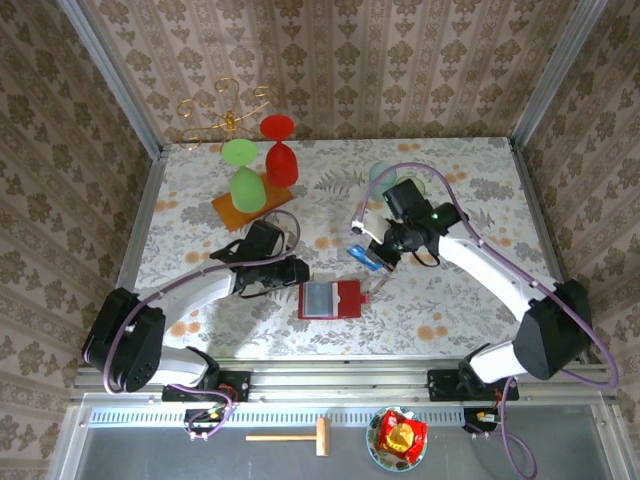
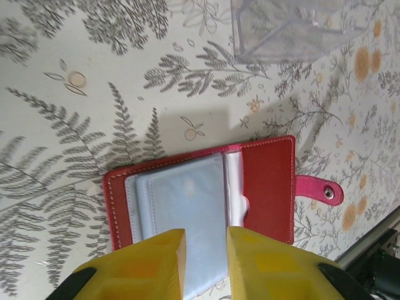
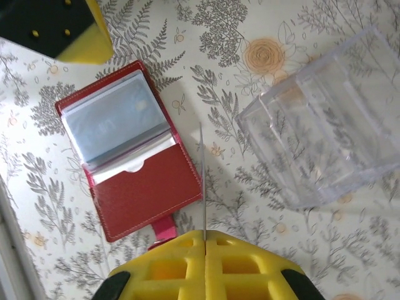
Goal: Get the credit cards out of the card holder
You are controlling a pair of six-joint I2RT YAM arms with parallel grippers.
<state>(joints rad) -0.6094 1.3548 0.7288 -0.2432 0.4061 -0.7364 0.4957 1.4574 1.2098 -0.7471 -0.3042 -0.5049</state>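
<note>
Nearest in its own wrist view, the left gripper hangs over the open card holder. Its yellow jaws are a narrow gap apart and there is nothing between them. They sit above the greyish clear pockets, but whether they touch the plastic is hard to tell from this angle. From above, the left gripper is just left of the card holder, which lies open and flat on the flowered table, near the front edge and between the two arms. The red flap is on the right, with a small snap tab sticking out past it.

The right gripper is closed tight on a blue card, which shows here edge-on as a thin line rising from the jaws. The card holder lies just to its left, and a clear plastic box stands on the table to its right. From above, the right gripper holds the blue card off the table, up and to the right of the holder and apart from it.

At the back of the table, a green glass and a red glass stand by an orange board.
</note>
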